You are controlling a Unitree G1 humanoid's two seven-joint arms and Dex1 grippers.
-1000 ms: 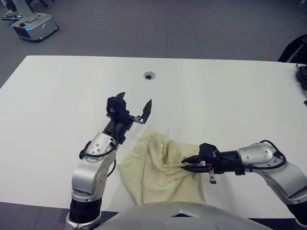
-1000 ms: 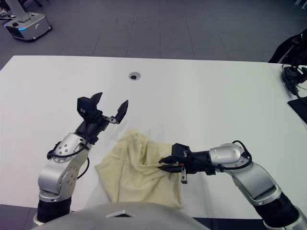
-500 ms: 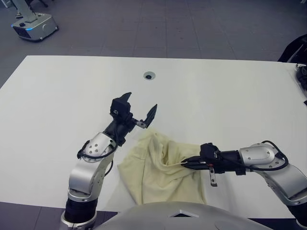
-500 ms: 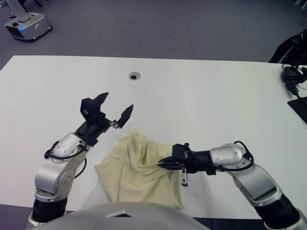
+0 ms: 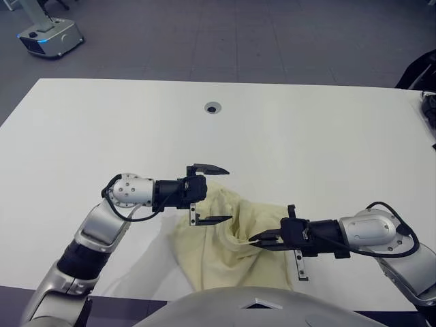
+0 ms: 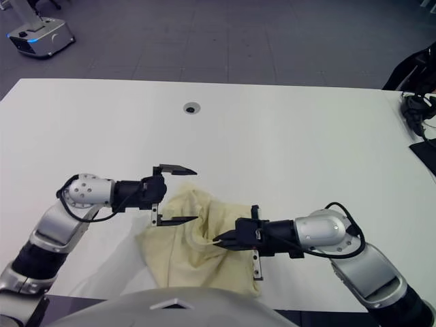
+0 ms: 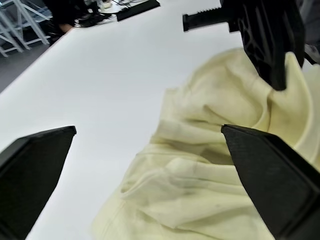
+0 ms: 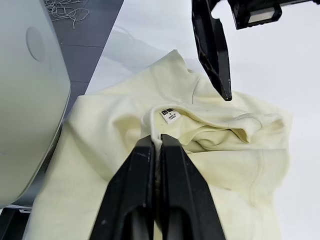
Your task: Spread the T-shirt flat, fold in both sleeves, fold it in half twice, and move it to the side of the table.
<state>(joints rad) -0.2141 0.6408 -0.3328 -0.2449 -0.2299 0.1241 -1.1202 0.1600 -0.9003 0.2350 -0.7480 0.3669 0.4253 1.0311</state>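
A pale yellow T-shirt [image 5: 225,245] lies crumpled near the table's front edge. My left gripper [image 5: 216,193] stands open and turned sideways at the shirt's far left part, one finger above the cloth and one hovering over it. In the left wrist view the shirt [image 7: 200,165] lies between the two wide-apart fingers [image 7: 35,165]. My right gripper [image 5: 257,238] is shut on the shirt's collar near the middle. The right wrist view shows its fingertips [image 8: 147,150] pinching the collar rim just below the neck label [image 8: 170,116], with the left gripper's finger beyond.
The white table [image 5: 102,122] stretches wide behind and to both sides of the shirt. A round cable hole [image 5: 212,107] sits at the far middle. Black items [image 5: 429,109] lie at the right edge. A wheeled machine [image 5: 51,37] stands on the floor beyond.
My left arm has swung down and across: its open gripper turned from pointing away and upward to lying sideways over the shirt's far edge. The right gripper kept its hold, shifting slightly left.
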